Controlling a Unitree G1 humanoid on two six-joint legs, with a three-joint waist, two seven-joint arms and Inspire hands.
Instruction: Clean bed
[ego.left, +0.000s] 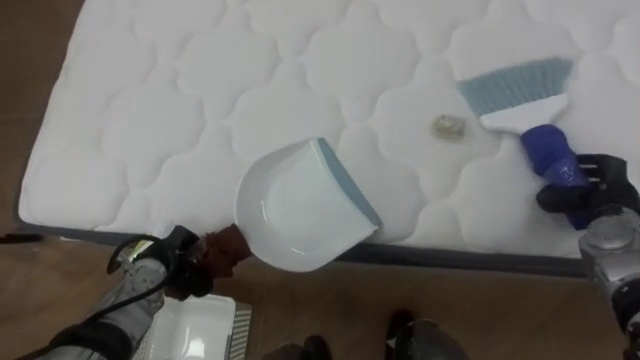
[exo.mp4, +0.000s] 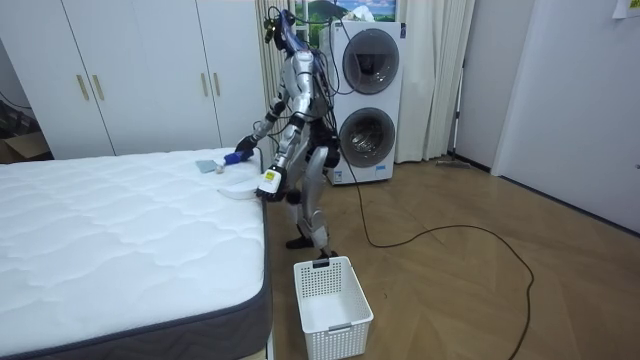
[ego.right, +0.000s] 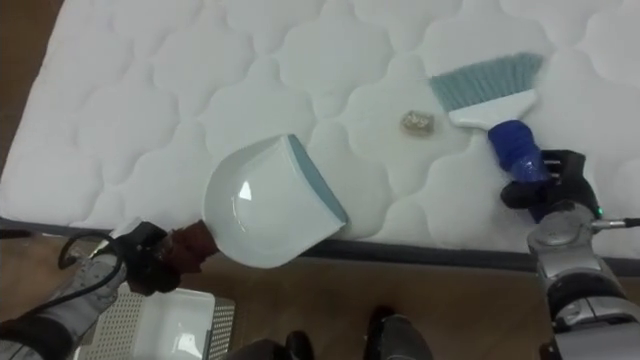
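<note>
A white dustpan (ego.left: 300, 205) with a blue-grey lip rests on the quilted white mattress (ego.left: 200, 90) near its front edge. My left hand (ego.left: 185, 262) is shut on its brown handle, just off the bed's edge. My right hand (ego.left: 585, 190) is closing on the blue handle of a hand brush (ego.left: 520, 95) with pale blue bristles, which lies on the mattress at the right. A small crumpled scrap of litter (ego.left: 448, 127) lies just left of the brush head, between brush and dustpan. In the room view I stand bent at the bedside (exo.mp4: 295, 150).
A white slatted basket (ego.left: 200, 330) stands on the wooden floor below the bed's edge, by my feet, also in the room view (exo.mp4: 333, 305). Stacked washing machines (exo.mp4: 368, 100) and white wardrobes (exo.mp4: 140, 75) stand behind.
</note>
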